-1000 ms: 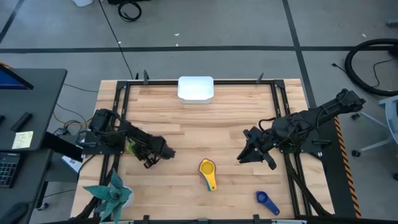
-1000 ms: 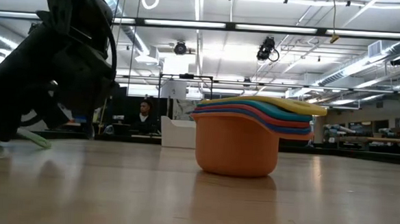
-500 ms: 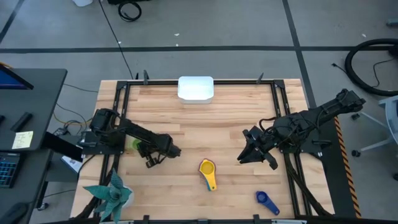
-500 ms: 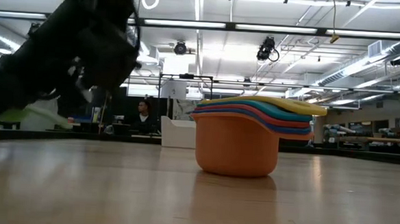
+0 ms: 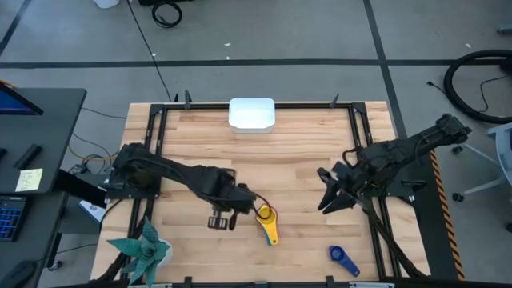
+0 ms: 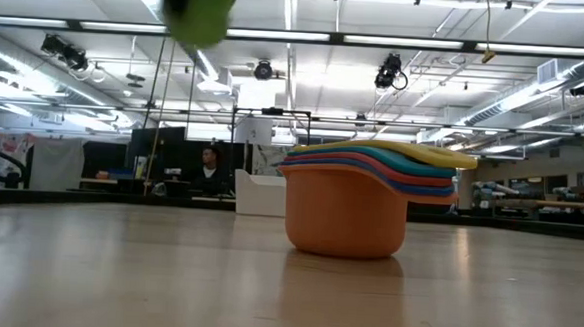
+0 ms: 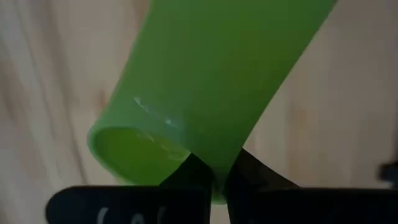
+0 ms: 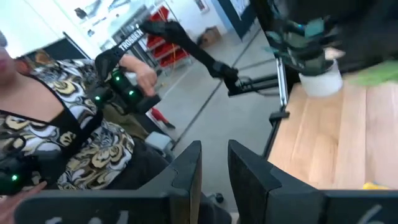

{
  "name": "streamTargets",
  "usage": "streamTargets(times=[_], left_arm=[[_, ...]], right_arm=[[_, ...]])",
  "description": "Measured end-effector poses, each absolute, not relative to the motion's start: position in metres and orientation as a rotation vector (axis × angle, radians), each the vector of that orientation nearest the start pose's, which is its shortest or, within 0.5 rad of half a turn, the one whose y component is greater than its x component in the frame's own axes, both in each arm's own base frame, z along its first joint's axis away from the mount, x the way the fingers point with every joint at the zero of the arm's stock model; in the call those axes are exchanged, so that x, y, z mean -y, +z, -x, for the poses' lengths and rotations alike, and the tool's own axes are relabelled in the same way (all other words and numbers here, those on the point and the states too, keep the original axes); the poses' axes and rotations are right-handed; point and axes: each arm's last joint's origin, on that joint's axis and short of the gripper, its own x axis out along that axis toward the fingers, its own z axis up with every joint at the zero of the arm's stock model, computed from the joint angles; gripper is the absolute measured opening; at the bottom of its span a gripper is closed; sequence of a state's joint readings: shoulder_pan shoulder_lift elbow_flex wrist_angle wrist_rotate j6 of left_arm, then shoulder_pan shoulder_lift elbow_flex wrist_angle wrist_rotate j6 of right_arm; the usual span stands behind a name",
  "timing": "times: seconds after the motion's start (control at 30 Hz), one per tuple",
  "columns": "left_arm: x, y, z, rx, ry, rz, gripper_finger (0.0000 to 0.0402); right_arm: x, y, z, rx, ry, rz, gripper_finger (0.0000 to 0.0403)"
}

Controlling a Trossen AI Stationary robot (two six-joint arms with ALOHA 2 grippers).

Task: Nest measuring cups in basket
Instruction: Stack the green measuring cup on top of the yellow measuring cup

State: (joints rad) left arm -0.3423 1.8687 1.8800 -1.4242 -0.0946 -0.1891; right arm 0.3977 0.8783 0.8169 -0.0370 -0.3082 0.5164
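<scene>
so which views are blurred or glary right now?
Low view: the green cup is a motion smear at the top edge, ceiling strip lights glare, and the nested stack stays sharp. Left wrist view: the same cup fills the frame, soft, too close. Right wrist view: the plant pot is smeared.

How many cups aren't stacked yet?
2: the green cup gripped in the left tool beside the stack, and the dark blue cup alone on the table, nearer the right arm.

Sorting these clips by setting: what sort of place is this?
Likely a robotics lab or workshop: a framed wooden table on grey concrete floor, long ceiling strip lights, and a person at desks behind.
</scene>
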Motion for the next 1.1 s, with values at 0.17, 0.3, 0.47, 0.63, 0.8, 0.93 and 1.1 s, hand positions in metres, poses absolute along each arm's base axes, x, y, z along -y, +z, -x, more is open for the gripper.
streamTargets(times=[0.17,0.3,0.47,0.63,0.8,0.93,1.1], left_arm=[[0.125,0.359,-0.35,-1.175,-0.16,-0.165,0.0021],[0.13,0.353,-0.364,-1.175,-0.213,-0.24,0.0021],[0.138,0.33,-0.383,-1.209,-0.308,-0.369,0.0021],[0.142,0.31,-0.403,-1.2,-0.373,-0.457,0.0021],[0.139,0.287,-0.421,-1.205,-0.398,-0.474,0.0021],[0.131,0.275,-0.433,-1.203,-0.39,-0.44,0.0021],[0.124,0.262,-0.44,-1.231,-0.413,-0.43,0.0021]], right_arm=[[-0.077,0.353,-0.162,-0.196,0.67,-0.443,0.0083],[-0.073,0.359,-0.152,-0.144,0.668,-0.428,0.0083],[-0.069,0.365,-0.143,-0.102,0.676,-0.427,0.0083],[-0.067,0.367,-0.139,-0.09,0.678,-0.427,0.0083],[-0.067,0.366,-0.14,-0.102,0.676,-0.427,0.0083],[-0.067,0.365,-0.14,-0.108,0.674,-0.426,0.0083],[-0.067,0.365,-0.14,-0.108,0.674,-0.427,0.0083]])
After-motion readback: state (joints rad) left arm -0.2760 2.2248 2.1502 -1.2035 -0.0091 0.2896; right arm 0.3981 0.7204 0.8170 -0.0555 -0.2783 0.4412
